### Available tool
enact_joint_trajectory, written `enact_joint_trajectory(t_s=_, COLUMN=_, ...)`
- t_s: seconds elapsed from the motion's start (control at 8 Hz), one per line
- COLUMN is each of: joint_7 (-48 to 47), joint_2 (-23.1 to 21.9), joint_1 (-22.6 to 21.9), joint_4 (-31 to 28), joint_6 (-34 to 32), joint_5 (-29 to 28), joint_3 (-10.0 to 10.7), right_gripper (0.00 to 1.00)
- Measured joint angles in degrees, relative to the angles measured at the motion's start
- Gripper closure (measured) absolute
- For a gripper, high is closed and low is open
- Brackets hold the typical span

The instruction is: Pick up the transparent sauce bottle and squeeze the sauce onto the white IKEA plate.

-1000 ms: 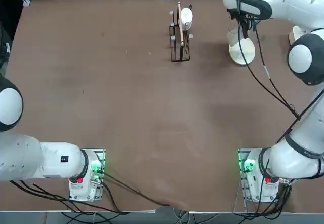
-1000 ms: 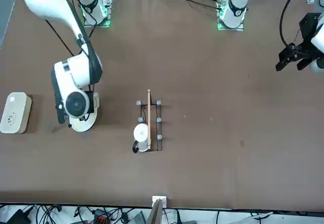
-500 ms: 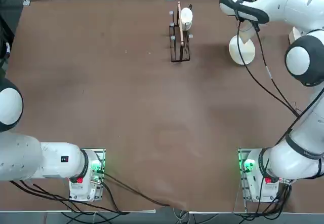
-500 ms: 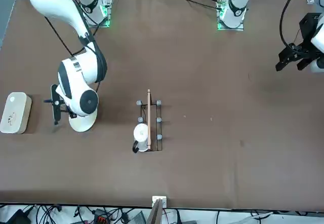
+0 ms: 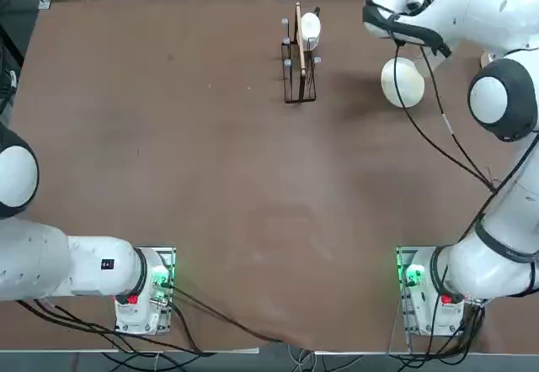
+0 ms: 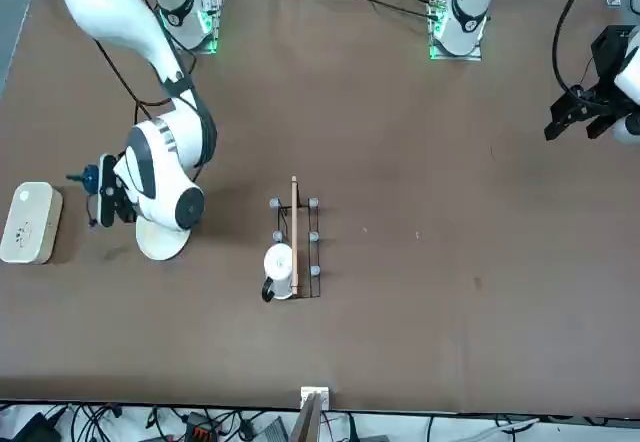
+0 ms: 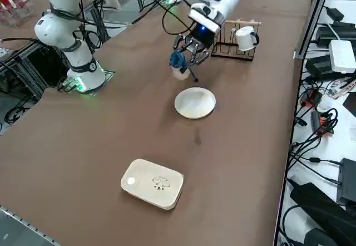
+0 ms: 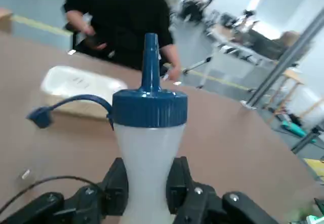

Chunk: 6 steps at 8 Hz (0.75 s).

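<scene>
We see the right hand (image 8: 147, 196) clamped on the sauce bottle (image 8: 147, 158), one finger (image 8: 117, 183) on each side of its whitish body, held clear of the brown surface (image 5: 210, 178). In the wrist view the blue cap (image 8: 149, 107) and its nozzle stick out past the fingertips, with the small tethered stopper (image 8: 39, 116) dangling off to one side. In the side view the hand (image 7: 186, 57) carries the bottle (image 7: 178, 65) tilted, just beside and above the white plate (image 7: 195, 102); the plate lies flat on the surface, apart from the bottle. Further from the hand, beyond the plate, sits a white box (image 7: 153, 183). On the hand's other side stands a black wire rack (image 7: 233, 45) with a white cup (image 7: 245, 37). A person in black (image 8: 121, 16) shows beyond the surface.
</scene>
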<state>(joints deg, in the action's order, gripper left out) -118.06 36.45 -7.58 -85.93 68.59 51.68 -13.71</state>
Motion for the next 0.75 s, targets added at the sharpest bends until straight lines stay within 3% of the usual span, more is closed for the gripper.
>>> enact_joint_trajectory(t_s=0.38, joint_7=-11.46, joint_2=0.28, joint_1=2.04, joint_4=-11.77, joint_6=0.37, joint_5=3.09, joint_3=4.63, right_gripper=0.61)
enact_joint_trajectory(t_s=0.75, joint_7=-21.49, joint_2=-5.54, joint_1=8.3, joint_4=-28.04, joint_6=6.08, joint_5=6.68, joint_3=5.04, right_gripper=0.61)
